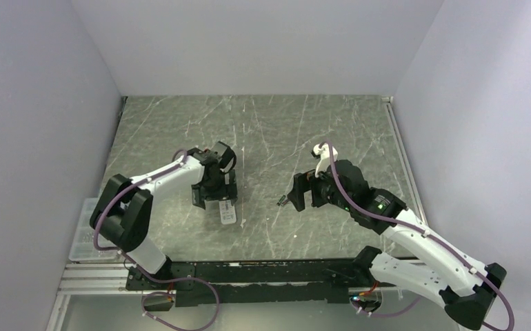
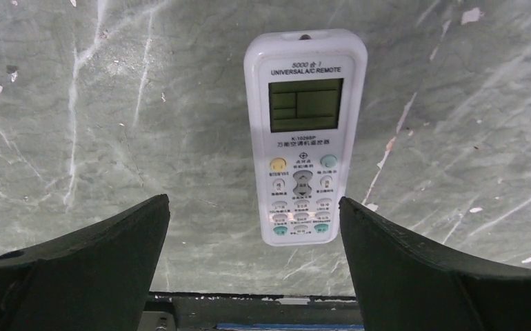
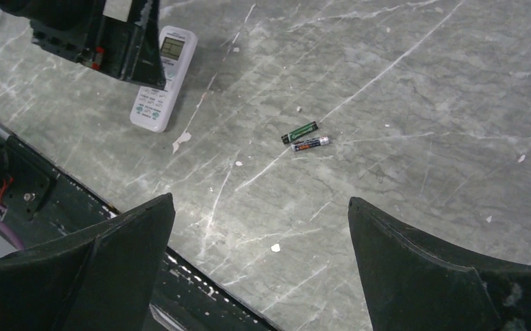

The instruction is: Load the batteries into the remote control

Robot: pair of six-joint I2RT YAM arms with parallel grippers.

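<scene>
Nothing loaded yet. Spread left pincer (image 2: 252, 203) hangs over face-up remote control (image 2: 305, 138); batteries (image 3: 304, 138) lie well apart from it; right pincer (image 3: 260, 200) spread, empty. Next, likely: flip the remote control.

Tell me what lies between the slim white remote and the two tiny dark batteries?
Only bare grey marbled tabletop separates the remote from the batteries, shown in the right wrist view.

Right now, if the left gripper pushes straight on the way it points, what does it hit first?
Most likely the remote control: it lies face up on the table, its button end in line between the fingers of the open left gripper. Depth is unclear.
</scene>
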